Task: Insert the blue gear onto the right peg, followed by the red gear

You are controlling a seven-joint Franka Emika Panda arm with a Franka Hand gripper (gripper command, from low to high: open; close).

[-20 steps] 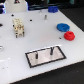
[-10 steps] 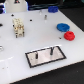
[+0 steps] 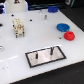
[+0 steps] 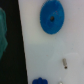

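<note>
The pincer cannot be made out in either view, so whether its fingers stand apart or together cannot be told. Below the wrist camera lies the blue gear — flat on the white surface, its hub and dark centre hole facing straight up, with no long axis to speak of, being round.

In the exterior view the blue gear sits toward the exterior view's right, with the smaller red gear just beside it, perhaps touching — the blur hides the gap. Well apart from them lies the black-bordered plate, where the right peg and its twin pin stand upright.
</note>
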